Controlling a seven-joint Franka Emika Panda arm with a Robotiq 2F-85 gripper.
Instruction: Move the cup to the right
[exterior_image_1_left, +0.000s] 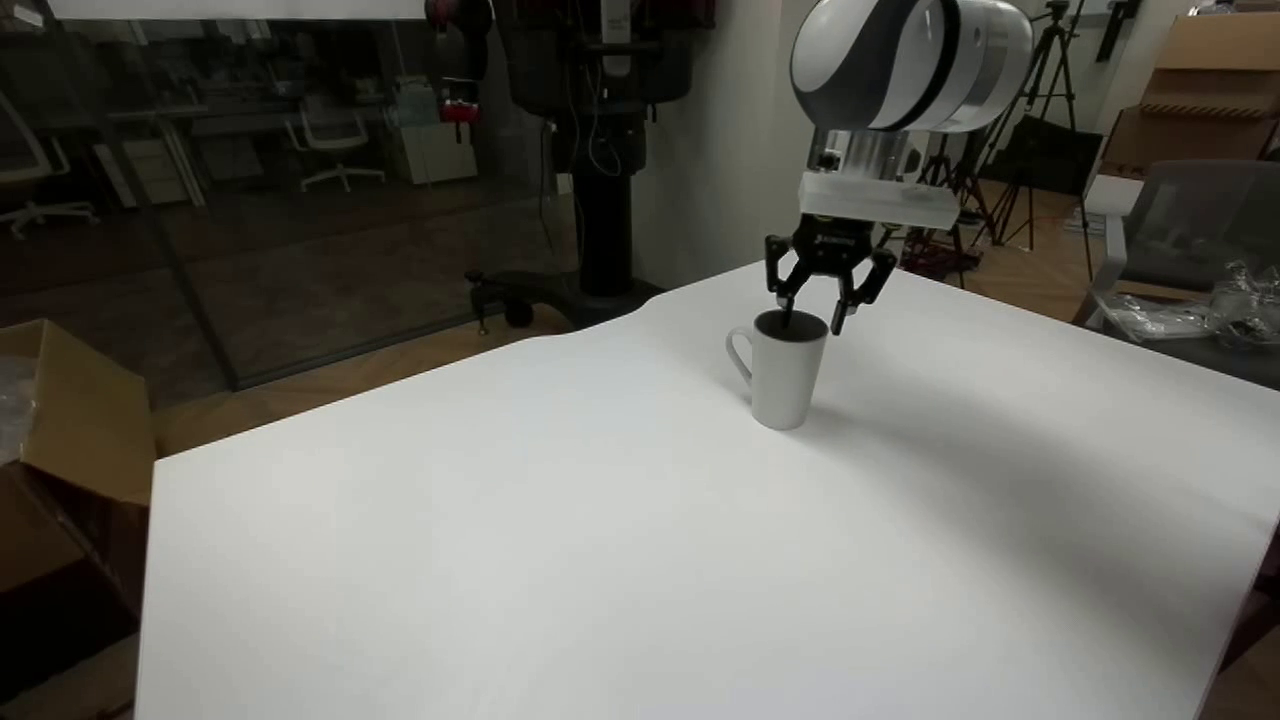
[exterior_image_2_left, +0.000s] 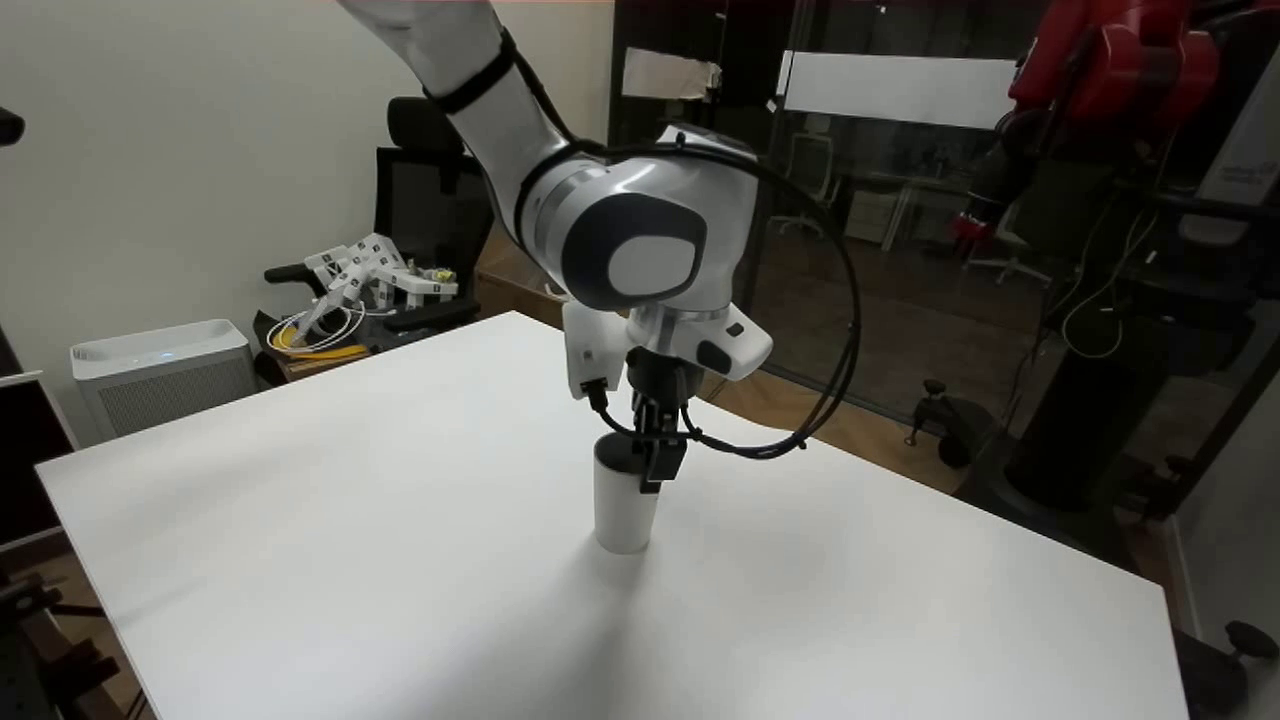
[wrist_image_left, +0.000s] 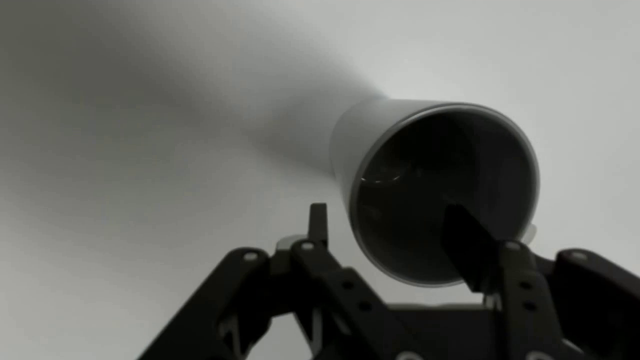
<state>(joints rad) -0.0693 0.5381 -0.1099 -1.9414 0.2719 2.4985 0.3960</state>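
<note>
White cyl. loop-handled ceramic mug (exterior_image_1_left: 785, 385) upright on flat white counter (exterior_image_1_left: 500, 520); inside dark, contents unclear. Black two-finger end effector (exterior_image_1_left: 812, 315) released, jaws well parted, 1 over or in mug's mouth, 1 outside rim; contact unclear. Open brown cardboard box (exterior_image_1_left: 88, 420) near counter, contents mostly cut off.
</note>
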